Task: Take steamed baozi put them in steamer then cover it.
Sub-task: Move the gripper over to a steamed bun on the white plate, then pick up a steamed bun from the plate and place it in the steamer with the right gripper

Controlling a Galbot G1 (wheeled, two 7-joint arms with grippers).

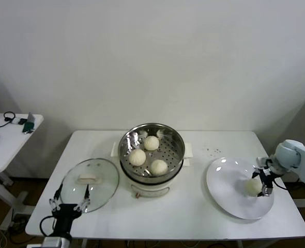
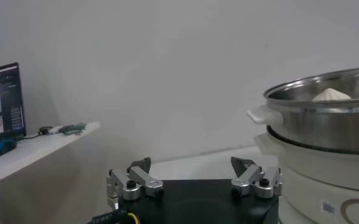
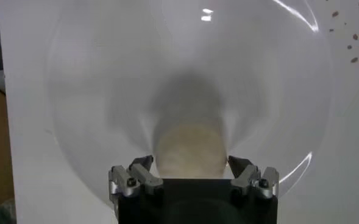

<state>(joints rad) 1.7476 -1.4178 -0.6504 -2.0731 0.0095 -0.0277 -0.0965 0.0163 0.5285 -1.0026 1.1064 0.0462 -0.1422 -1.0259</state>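
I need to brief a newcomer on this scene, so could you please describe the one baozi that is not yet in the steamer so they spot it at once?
On the white table, look past the steamer to the flat white plate on the robot's right. The baozi lies alone on that plate, between the open fingers of the right gripper. The other three buns sit inside the steel basket.

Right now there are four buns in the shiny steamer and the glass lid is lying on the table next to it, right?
Not quite. The head view shows three buns in the steamer; the fourth bun sits on the white plate, between the right gripper's open fingers. The glass lid does lie beside the steamer.
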